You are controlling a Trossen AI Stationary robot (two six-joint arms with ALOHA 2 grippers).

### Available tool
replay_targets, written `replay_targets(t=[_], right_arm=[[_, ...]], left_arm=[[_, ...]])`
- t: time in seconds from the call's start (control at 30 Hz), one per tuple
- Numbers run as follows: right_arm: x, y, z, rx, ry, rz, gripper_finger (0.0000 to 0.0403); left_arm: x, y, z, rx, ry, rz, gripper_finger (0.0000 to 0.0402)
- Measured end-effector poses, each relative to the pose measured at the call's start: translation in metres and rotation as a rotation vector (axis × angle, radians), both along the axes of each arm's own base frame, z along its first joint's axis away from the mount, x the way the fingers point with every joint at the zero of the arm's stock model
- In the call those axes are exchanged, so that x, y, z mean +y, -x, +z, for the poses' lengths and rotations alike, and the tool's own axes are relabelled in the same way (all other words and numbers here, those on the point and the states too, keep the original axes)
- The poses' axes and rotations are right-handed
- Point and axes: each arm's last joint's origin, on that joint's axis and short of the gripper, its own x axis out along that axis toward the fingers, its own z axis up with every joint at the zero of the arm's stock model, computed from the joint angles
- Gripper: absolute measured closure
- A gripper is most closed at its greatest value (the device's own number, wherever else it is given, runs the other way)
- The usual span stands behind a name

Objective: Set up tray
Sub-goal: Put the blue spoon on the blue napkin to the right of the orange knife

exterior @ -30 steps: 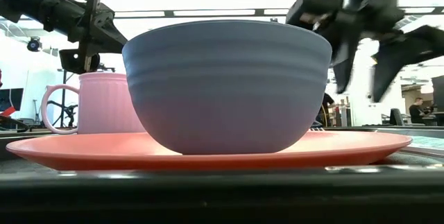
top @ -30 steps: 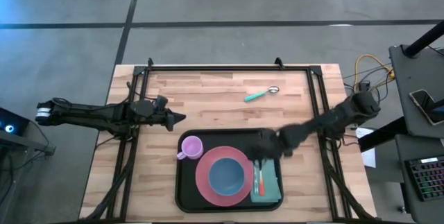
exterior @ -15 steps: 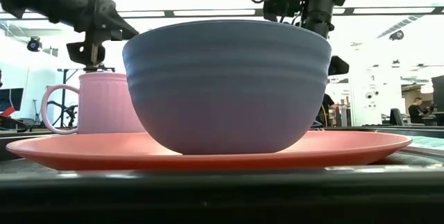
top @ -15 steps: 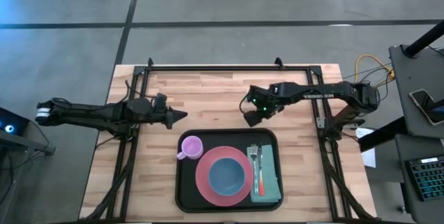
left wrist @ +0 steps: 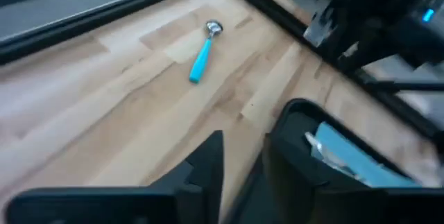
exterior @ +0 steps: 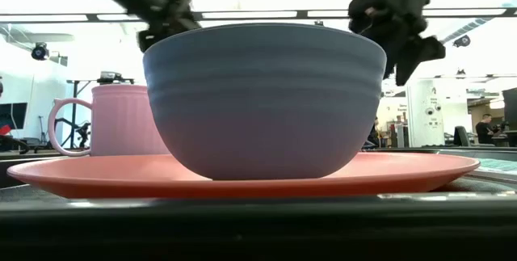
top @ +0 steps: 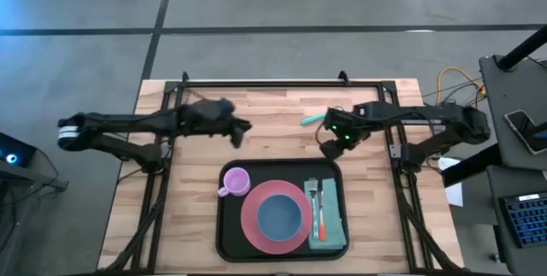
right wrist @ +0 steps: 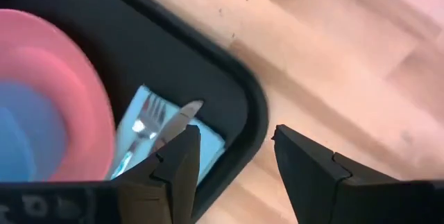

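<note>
Left gripper (top: 244, 128) fingers parted; right gripper (top: 329, 149) fingers parted.

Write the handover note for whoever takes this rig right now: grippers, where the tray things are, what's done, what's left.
Left gripper: empty, over bare table beyond the tray's far-left corner.
Right gripper: open, empty, just beyond the tray's far-right corner.
Tray: at the table's near edge, holding pink mug, pink plate with blue bowl on it, and teal napkin carrying fork and orange-handled knife.
Done: those pieces are placed.
Left: probably the teal-handled spoon, lying on the table beyond the tray.
</note>
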Motion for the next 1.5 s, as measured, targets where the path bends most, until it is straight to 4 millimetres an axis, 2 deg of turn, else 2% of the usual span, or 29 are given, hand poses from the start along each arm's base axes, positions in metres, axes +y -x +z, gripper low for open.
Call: replay_targets(t=[0.2,0.37,0.6,0.73,0.93,1.17,1.4,1.5], right_arm=[[0.029,0.027,0.006,-0.039,0.006,-0.101,0.0232],[0.053,0.042,0.001,-0.043,0.021,-0.160,0.0231],[0.072,0.048,0.003,-0.084,0.079,-0.224,0.0232],[0.074,0.049,0.004,-0.093,0.090,-0.231,0.0232],[0.075,0.049,0.004,-0.096,0.093,-0.228,0.0236],[0.074,0.050,0.006,-0.112,0.121,-0.216,0.0237],[0.073,0.051,0.007,-0.132,0.161,-0.230,0.0245],[0.072,0.052,0.007,-0.133,0.164,-0.233,0.0248]], left_arm=[[0.030,-0.067,0.009,0.177,-0.089,-0.094,0.0257],[0.054,-0.124,0.009,0.340,-0.171,-0.176,0.0241],[0.077,-0.199,-0.015,0.532,-0.234,-0.319,0.0240],[0.090,-0.228,-0.032,0.593,-0.233,-0.396,0.0240],[0.115,-0.248,-0.060,0.627,-0.151,-0.434,0.0240],[0.136,-0.251,-0.067,0.559,-0.139,-0.433,0.0240],[0.136,-0.252,-0.085,0.532,-0.076,-0.424,0.0240],[0.135,-0.255,-0.090,0.530,-0.110,-0.372,0.0240]])
